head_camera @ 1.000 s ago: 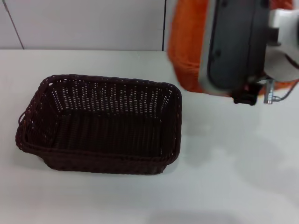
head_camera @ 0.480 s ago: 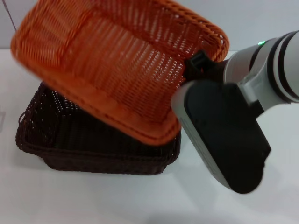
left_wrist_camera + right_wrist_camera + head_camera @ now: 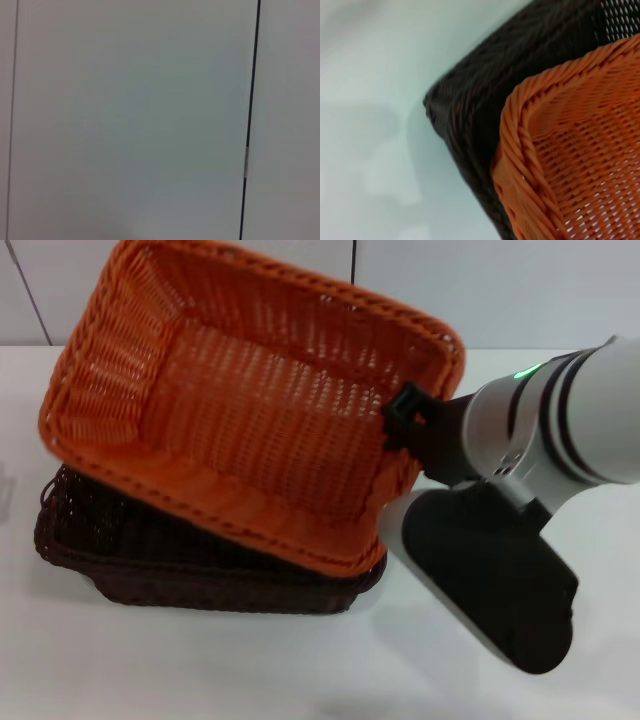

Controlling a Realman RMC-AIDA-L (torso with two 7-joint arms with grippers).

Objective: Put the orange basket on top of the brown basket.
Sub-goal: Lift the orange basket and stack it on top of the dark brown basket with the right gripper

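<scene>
**Orange basket held tilted over the brown one**

Closest to me is the right arm's bulky dark-and-white forearm, reaching in from the right across the white table (image 3: pixel 200 670). Its right gripper (image 3: pixel 403 418) is clamped on the right-hand rim of the orange basket (image 3: pixel 250 410), with one black finger (image 3: pixel 405 410) showing on the inside of the wall; the basket is plainly carried by that grip.

Under it sits the brown basket (image 3: pixel 120 550), flat on the table, only its near wall and left end peeking out. The orange basket hangs tilted above it, open side towards me, its near rim low over the brown basket's near right corner; I cannot tell if they touch there. The right wrist camera shows the orange braided rim (image 3: pixel 520 150) just inside the brown basket's corner (image 3: pixel 470 105).

Farther back is the pale panelled wall (image 3: pixel 500 290). The left wrist view shows only that kind of wall (image 3: pixel 125 120); the left gripper is out of sight.
</scene>
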